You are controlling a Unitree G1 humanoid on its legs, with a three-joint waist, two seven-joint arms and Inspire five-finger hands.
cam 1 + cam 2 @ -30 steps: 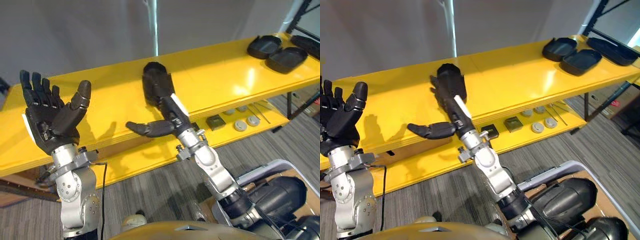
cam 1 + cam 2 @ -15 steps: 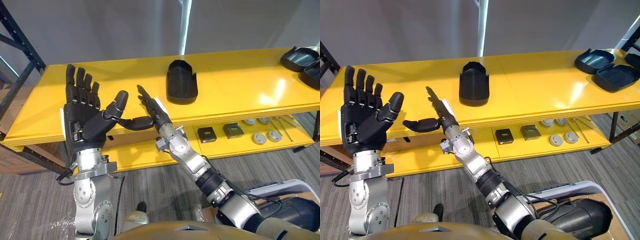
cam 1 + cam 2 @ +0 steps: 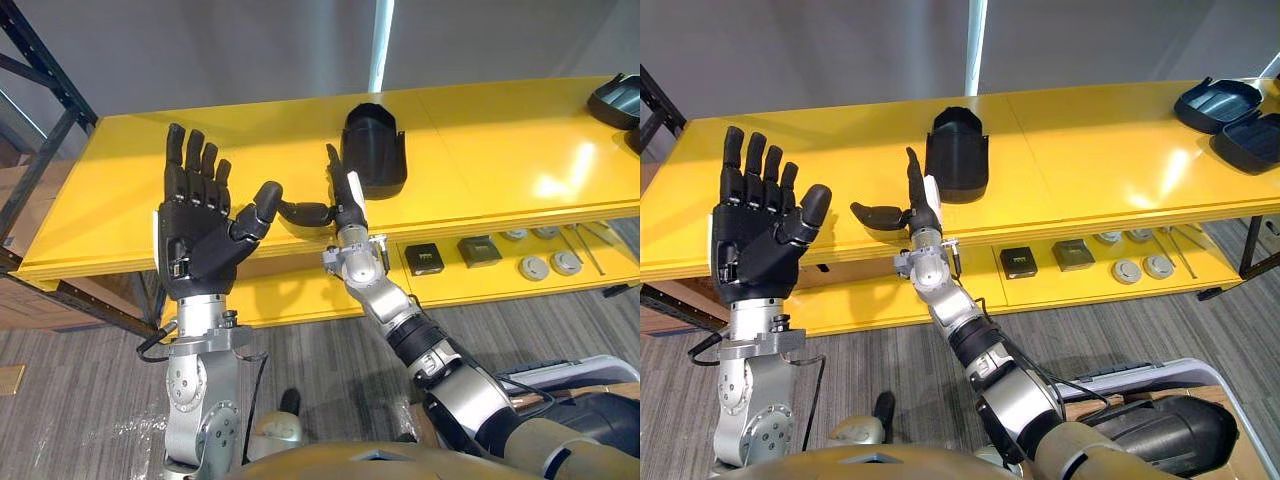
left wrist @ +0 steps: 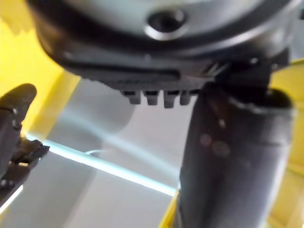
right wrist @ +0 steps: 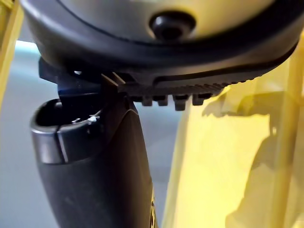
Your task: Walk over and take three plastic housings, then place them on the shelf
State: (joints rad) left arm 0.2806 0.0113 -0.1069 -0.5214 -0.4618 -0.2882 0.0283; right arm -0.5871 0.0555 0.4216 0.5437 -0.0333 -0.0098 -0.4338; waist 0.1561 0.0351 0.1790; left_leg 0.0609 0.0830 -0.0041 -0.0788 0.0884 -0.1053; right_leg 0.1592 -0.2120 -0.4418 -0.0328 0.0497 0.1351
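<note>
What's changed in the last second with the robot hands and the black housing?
The right robot hand came off the black housing and drew back, open, to its left. The housing stays on the yellow shelf; the left robot hand stays raised and open.

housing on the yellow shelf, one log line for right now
housing: resting on shelf | right hand: open, near housing, holding nothing | left hand: open, raised, empty

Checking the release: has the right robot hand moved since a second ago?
Yes: the right robot hand has pulled off the black plastic housing, leftward toward the yellow shelf's front edge.
</note>
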